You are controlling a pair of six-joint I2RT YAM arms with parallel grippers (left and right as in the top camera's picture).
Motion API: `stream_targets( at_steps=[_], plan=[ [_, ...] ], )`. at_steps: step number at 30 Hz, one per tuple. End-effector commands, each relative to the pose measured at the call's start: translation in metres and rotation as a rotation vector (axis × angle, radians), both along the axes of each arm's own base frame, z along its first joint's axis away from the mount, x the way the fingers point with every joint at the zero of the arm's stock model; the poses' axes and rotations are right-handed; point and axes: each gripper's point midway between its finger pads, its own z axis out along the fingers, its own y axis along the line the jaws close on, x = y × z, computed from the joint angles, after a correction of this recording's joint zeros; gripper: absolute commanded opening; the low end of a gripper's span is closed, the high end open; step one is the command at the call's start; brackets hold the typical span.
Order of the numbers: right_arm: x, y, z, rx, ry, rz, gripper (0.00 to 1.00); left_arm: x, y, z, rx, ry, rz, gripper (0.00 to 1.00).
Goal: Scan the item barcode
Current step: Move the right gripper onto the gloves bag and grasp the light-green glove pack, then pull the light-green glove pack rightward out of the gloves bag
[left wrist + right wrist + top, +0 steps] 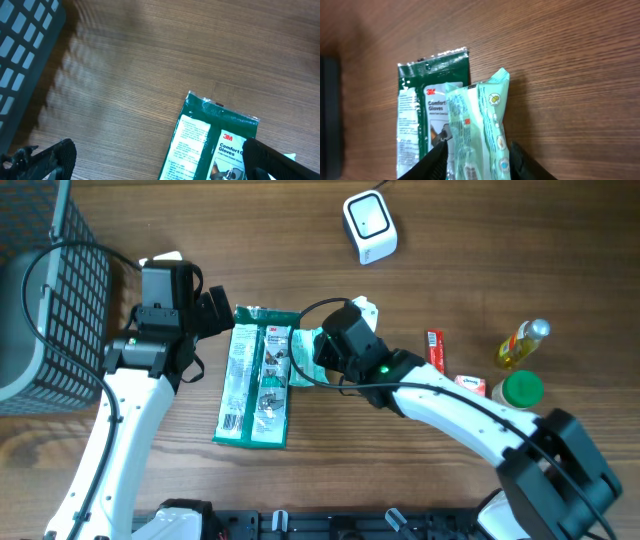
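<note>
In the right wrist view the bottom edge cuts off the wipes pack [480,115], the glove packet [412,115] and the right hand [479,150], so whether its fingers press the pack cannot be told. From overhead, that hand's own body hides its fingertips and part of the pack. The wire basket [50,290] runs off the left edge. Print on the red packet [435,350] is too small to read.

The desk [480,270] is wood, with clear grain and a smooth, rather matt surface. The dark green packet [243,395] is glossy plastic film, shining at its sealed end. The pale green packet [485,125] is thin creased film, also shiny. The scanner [369,226] near the far edge is smooth white plastic. The basket [70,280] is a dark matt grid.
</note>
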Motion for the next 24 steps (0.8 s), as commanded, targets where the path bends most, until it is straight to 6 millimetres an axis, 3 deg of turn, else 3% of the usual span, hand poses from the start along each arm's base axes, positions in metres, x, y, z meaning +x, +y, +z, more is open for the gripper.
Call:
stream_targets(
  at_steps=[1,5,11,18,21,24],
  plan=[
    [0.002,-0.002,-0.031,-0.067,0.021,0.010,0.50,0.002,0.002,0.006,-0.008,-0.020,0.020,1.00],
    [-0.020,0.028,-0.051,0.045,0.142,0.141,0.49,0.002,0.002,0.006,-0.008,-0.020,0.019,1.00],
    [-0.046,0.052,-0.045,0.139,0.219,0.254,0.38,0.002,0.002,0.006,-0.008,-0.020,0.019,1.00],
    [-0.022,0.034,-0.035,0.046,0.094,0.180,0.42,0.002,0.002,0.006,-0.008,-0.020,0.019,1.00],
    [-0.023,0.036,-0.017,0.048,0.077,0.209,0.40,0.002,0.002,0.006,-0.008,-0.020,0.019,1.00],
    [-0.014,0.028,0.028,-0.008,-0.004,0.207,0.41,0.002,0.002,0.006,-0.008,-0.020,0.019,1.00]
  ],
)
